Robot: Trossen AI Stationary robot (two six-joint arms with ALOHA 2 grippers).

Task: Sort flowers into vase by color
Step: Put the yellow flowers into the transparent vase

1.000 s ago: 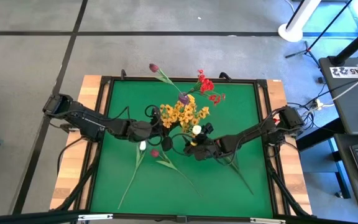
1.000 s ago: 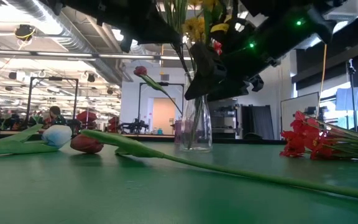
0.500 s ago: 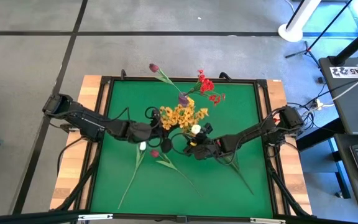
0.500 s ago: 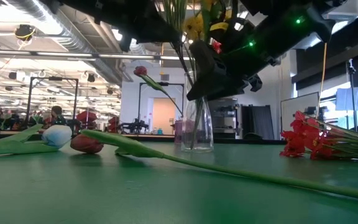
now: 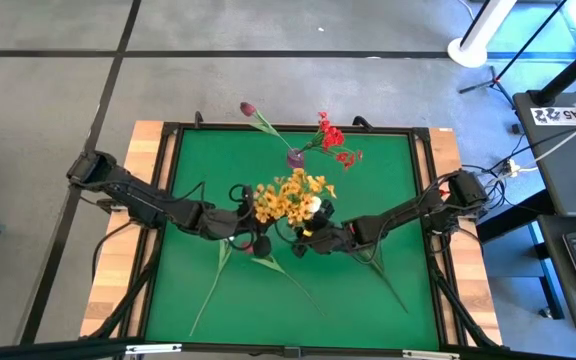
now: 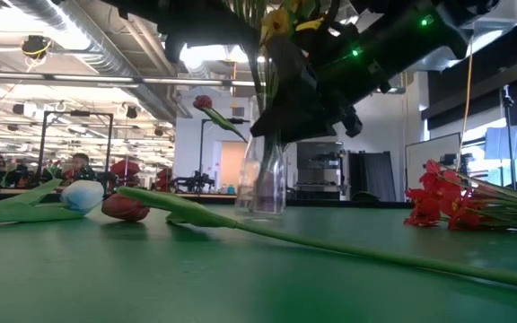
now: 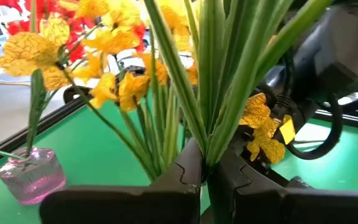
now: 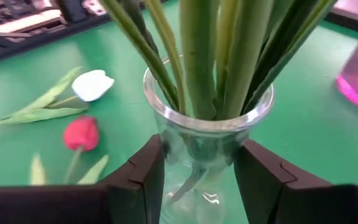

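Note:
A bunch of yellow flowers [image 5: 288, 195] stands with its green stems in a clear glass vase [image 8: 204, 130] at the table's middle. My left gripper [image 7: 205, 177] is shut on those stems above the vase rim. My right gripper [image 8: 199, 168] is shut on the vase below the rim. A small pink vase [image 5: 296, 157] farther back holds a maroon tulip [image 5: 247, 108] and red blossoms [image 5: 333, 135]. A white bud [image 8: 93, 84] and a red tulip [image 8: 81, 132] lie on the green mat. My left gripper pinches the bundle of green stems [image 7: 207, 137] between its two fingers, well below the blossoms. The stems rise upright out of the hold. My right gripper has the clear vase's neck [image 8: 225, 140] between its two fingers [image 8: 138, 177], one on each side, coming level from the table's right. The vase stands upright; whether its base is on the mat I cannot tell.
Long green stems [image 6: 330, 242] lie across the near half of the mat. A black frame [image 5: 168, 180] borders the mat, with wooden table edges outside it. Red blossoms [image 6: 438, 202] lie at the far right.
The clear vase and the yellow bunch have shifted together toward the table's left and near edge, staying upright. Both grippers have gone along with them, the right one toward the left edge.

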